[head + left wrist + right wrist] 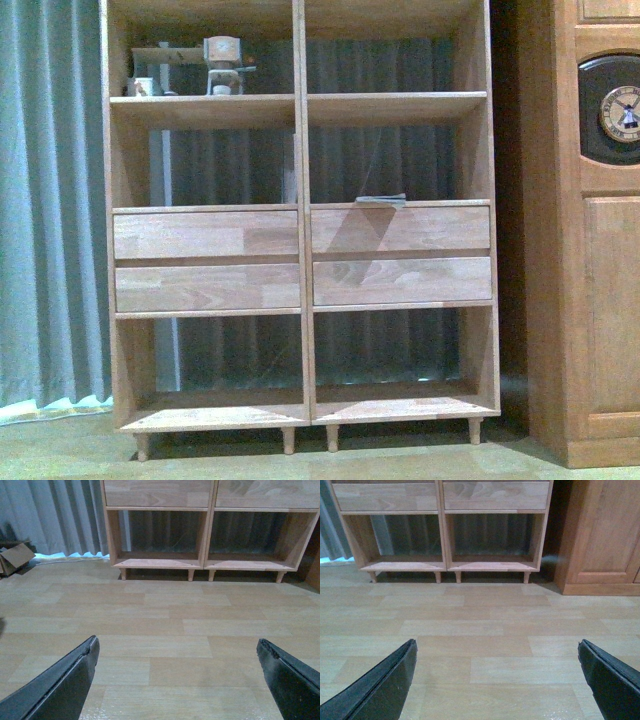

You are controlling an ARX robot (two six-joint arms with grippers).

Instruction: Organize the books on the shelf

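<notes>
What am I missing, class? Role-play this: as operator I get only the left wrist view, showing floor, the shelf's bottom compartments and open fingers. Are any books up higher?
Observer: The front view shows one thin book lying flat atop the right column's upper drawer.
Operator: Anything on higher boards?
Observer: The upper-left board holds a small cup and a wooden gadget.
Operator: Are the right arm's fingers carrying anything?
Observer: No; they are spread wide over bare floor.
</notes>
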